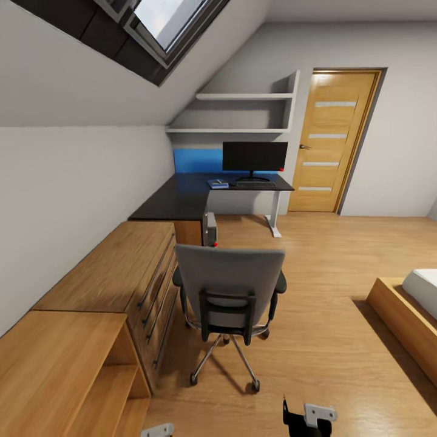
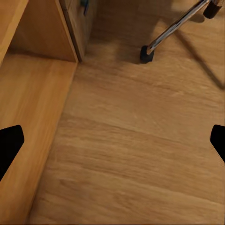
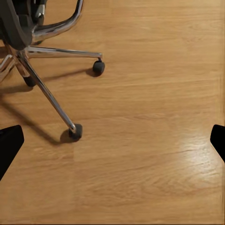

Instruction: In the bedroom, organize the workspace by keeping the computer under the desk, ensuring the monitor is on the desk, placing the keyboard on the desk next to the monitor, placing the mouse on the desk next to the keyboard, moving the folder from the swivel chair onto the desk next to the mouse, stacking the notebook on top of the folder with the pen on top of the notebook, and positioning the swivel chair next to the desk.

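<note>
**Ana:** Down at the near edge of the head view, two grippers: the left gripper [image 2: 112,140] over bare wood floor [image 2: 140,154], its two black fingertips [image 2: 9,143] spread to the frame's sides, nothing between them. The right gripper [image 3: 112,140] reads the same, jaws wide apart and empty above the floor.

**Ben:** And just beyond them, one swivel chair [image 1: 229,291], its grey back to us, two black armrests, chrome star base. From the right wrist I count two casters [image 3: 75,131] clearly; the left wrist catches one more.

**Ana:** To the chair's left, a low open wooden shelf unit [image 1: 67,364], then one light wooden dresser [image 1: 115,273] along the wall. On the right, the corner of a low bed [image 1: 406,315].

**Ben:** Behind the chair, one grey computer [image 1: 210,229], red dot on its front, standing on the floor at the edge of the desk [image 1: 176,200].

**Ana:** That black L-shaped top carries one monitor [image 1: 255,156], upright. At its stand lies something dark and flat, probably the keyboard [image 1: 255,184], too small to be sure. Left of it, one blue folder [image 1: 217,182] with something dark on top; I can't tell what.

**Ben:** Farthest back, two white wall shelves [image 1: 243,97], one blue wall panel [image 1: 197,161], one wooden door [image 1: 334,142], one skylight [image 1: 164,21] overhead.
</note>
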You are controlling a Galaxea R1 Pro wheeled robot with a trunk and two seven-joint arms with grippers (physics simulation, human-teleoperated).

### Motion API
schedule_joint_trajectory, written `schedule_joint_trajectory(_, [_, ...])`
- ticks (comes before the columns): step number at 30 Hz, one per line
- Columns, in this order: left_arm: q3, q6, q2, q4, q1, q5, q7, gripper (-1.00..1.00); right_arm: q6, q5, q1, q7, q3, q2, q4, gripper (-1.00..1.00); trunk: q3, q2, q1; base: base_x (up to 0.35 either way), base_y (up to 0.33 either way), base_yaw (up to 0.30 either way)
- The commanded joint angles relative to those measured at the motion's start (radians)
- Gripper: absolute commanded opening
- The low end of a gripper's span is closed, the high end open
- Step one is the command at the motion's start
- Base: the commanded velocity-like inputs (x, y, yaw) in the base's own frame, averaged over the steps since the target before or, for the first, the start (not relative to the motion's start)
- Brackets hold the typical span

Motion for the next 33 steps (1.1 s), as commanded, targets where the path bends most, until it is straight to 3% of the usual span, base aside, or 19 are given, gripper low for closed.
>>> schedule_joint_trajectory(1, [-0.008,-0.009,0.0,0.002,-0.001,0.008,0.007,1.0,-0.007,-0.006,-0.001,-0.006,0.009,0.001,0.008,1.0,-0.004,-0.008,0.004,0.0,0.0,0.0])
schedule_joint_trajectory(9, [-0.005,-0.03,0.002,0.055,-0.001,0.008,0.007,1.0,-0.027,-0.005,-0.002,-0.004,0.009,0.011,0.039,1.0,-0.029,-0.064,0.035,0.0,0.0,0.0])
schedule_joint_trajectory(13, [-0.008,-0.032,0.002,0.07,-0.001,0.006,0.01,1.0,-0.03,-0.005,-0.002,-0.004,0.009,0.028,0.046,1.0,-0.042,-0.092,0.05,0.0,0.0,0.0])
schedule_joint_trajectory(33, [-0.009,-0.031,0.001,0.076,-0.001,0.006,0.013,1.0,-0.037,-0.004,-0.001,-0.005,0.008,0.032,0.048,1.0,-0.104,-0.232,0.127,0.0,0.0,0.0])
